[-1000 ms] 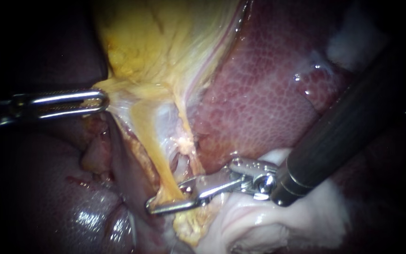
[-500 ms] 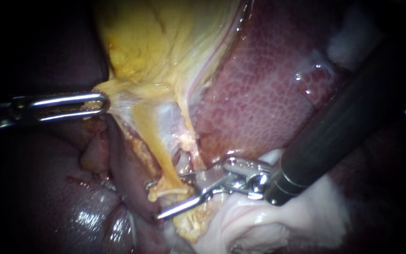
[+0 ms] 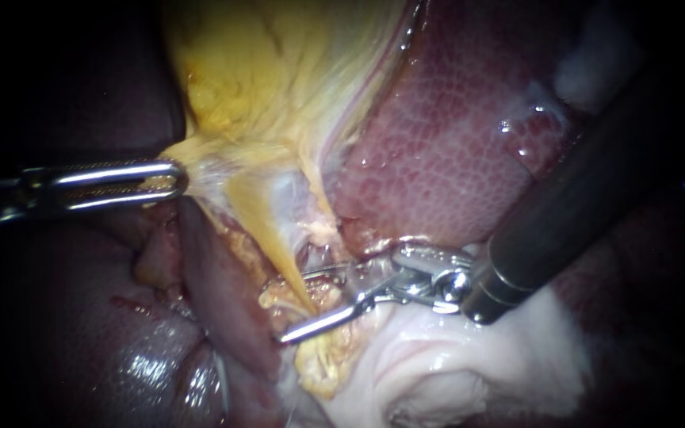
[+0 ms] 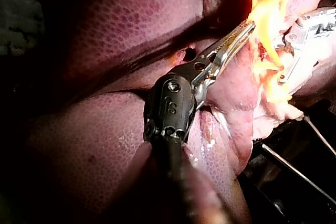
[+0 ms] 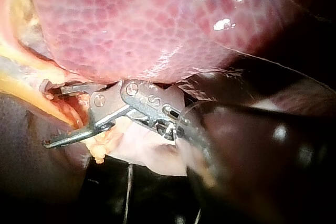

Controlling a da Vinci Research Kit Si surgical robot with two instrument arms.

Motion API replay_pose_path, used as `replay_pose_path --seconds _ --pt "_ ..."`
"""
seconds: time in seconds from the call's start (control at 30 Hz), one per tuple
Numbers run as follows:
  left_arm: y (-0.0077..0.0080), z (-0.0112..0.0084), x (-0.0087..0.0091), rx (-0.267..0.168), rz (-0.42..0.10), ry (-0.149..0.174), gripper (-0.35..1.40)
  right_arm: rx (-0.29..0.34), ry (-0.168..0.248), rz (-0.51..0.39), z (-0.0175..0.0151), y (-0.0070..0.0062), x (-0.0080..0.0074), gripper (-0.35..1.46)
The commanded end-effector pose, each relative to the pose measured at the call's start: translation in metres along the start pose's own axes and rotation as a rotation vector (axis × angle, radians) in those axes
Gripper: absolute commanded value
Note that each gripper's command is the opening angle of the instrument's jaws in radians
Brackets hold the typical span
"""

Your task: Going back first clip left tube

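The jaws of the right instrument are spread open below the liver — the lower end of the tube is seen between them, though contact cannot be told. Well apart, the left instrument is closed on yellow tissue.

Probably a surgical lab — liver lying bare under close light; dark surrounds.

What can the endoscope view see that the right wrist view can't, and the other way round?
Only the endoscope view shows the left instrument, its jaws shut on yellow tissue. Only the right wrist view shows a thin pale line in the dark under the tissue. Both show the right instrument, jaws open with a yellow strand between them, beside the liver.
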Motion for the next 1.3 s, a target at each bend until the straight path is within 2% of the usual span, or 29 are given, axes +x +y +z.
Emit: replay_pose_path --seconds 0.03,0.13,0.23,0.47,0.57,0.83,0.93,1.07,1.3 --pt "0.0000 0.0000 0.0000 0.001 0.000 0.000 -0.35 0.002 -0.008 0.000 -0.0005 -0.0003 0.0000 0.60" --pt "0.0000 0.0000 0.0001 0.000 0.001 0.000 -0.35 0.004 -0.011 -0.015 -0.0024 -0.0012 0.0002 0.60" --pt "0.0000 0.0001 0.0002 -0.001 0.001 -0.001 -0.35 -0.014 -0.006 -0.034 -0.0048 -0.0020 0.0013 0.60" --pt "0.0001 0.0002 0.0006 -0.002 0.003 -0.002 -0.35 -0.064 0.005 -0.087 -0.0107 -0.0038 0.0064 0.60" --pt "0.0001 0.0003 0.0007 0.000 0.004 -0.001 -0.35 -0.092 -0.009 -0.109 -0.0133 -0.0048 0.0087 0.60" --pt "0.0000 0.0008 0.0010 0.003 0.006 -0.001 -0.35 -0.126 -0.034 -0.140 -0.0170 -0.0075 0.0131 0.60" --pt "-0.0001 0.0013 0.0015 0.007 0.008 -0.004 -0.35 -0.125 -0.040 -0.154 -0.0174 -0.0083 0.0138 0.60" --pt "0.0000 0.0031 0.0029 0.013 0.016 -0.005 -0.35 -0.124 -0.041 -0.155 -0.0174 -0.0086 0.0137 0.60" --pt "-0.0001 0.0088 0.0062 0.044 0.043 0.001 -0.35 -0.125 -0.042 -0.160 -0.0173 -0.0084 0.0131 0.60"
